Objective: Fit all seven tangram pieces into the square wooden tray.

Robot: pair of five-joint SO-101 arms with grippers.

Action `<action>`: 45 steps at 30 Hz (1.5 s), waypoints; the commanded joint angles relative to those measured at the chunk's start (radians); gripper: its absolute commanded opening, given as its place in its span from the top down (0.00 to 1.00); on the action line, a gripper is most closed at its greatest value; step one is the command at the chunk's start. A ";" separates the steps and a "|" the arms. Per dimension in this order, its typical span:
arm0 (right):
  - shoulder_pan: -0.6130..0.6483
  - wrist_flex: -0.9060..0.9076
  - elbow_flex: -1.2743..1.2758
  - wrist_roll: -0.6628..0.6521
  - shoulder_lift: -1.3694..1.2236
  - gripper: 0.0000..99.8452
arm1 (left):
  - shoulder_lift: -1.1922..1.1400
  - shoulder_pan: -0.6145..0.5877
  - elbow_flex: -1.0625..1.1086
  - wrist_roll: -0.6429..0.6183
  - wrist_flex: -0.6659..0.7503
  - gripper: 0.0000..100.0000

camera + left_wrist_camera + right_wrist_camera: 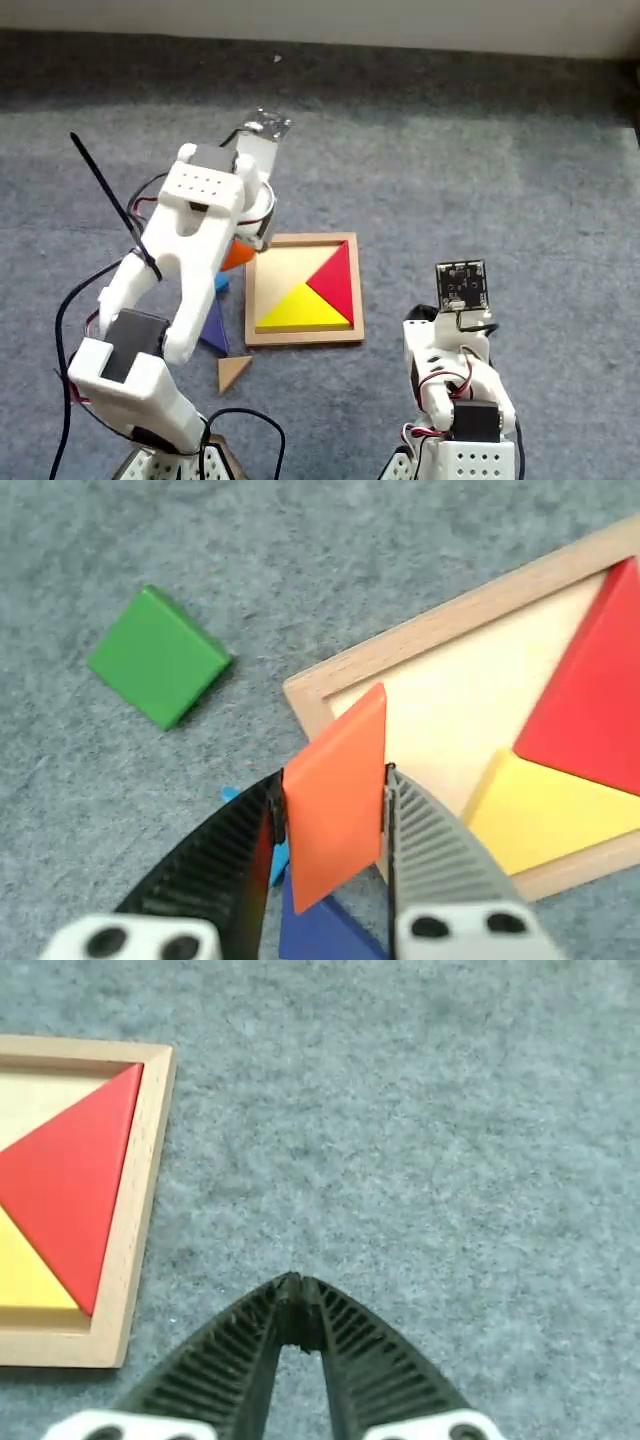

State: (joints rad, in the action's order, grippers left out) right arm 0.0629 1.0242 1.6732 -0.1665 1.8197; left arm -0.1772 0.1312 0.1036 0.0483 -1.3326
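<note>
On the grey carpet [480, 150], the wooden tray [300, 340] is lying between your two arms. Two large triangles are already sitting in it. The red triangle [335, 280] is resting against the right rim and the yellow triangle [295, 310] against the near rim, and they are meeting along one edge. The left and far parts of the tray floor are bare.

Your left gripper [333, 780] is clamping the orange piece [335, 795] by two opposite side edges, jaws narrowed onto it. The piece is hanging roughly flat over the tray's corner on that arm's side. I am judging this to be the placing step.

To do it well, bring the piece fully inside the rim before you lower it, because a corner is likely to catch on the wood there. Keep the wrist steady so the piece stays flat, turn it until its edges line up with the rim, and let go only once it is resting on the tray floor.

Your right gripper [297, 1305] is hanging over bare carpet beside the tray, jaws closed on nothing.

The green square [158, 657], the blue piece [213, 328] and the small tan triangle [232, 372] are waiting on the carpet outside the tray.
</note>
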 commanded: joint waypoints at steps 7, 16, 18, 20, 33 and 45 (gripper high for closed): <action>-0.012 -0.022 0.131 0.005 0.013 0.99 | 0.039 0.194 0.119 0.009 0.081 0.96; -0.012 -0.022 0.131 0.005 0.013 0.99 | 0.039 0.206 0.248 0.009 0.184 0.96; -0.012 -0.022 0.131 0.005 0.013 0.99 | 0.039 0.206 0.251 0.009 0.184 0.92; -0.012 -0.022 0.131 0.005 0.013 0.99 | 0.039 0.205 0.252 0.009 0.180 0.86; -0.012 -0.022 0.131 0.005 0.013 0.99 | 0.039 0.176 0.280 0.072 0.186 0.85; -0.012 -0.021 0.131 0.005 0.013 0.99 | 0.039 0.173 0.294 0.068 0.244 0.85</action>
State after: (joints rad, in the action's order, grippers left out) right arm 0.0629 1.0242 1.6732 -0.1665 1.8197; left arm -0.1527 0.3199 0.3874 0.1097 -1.1454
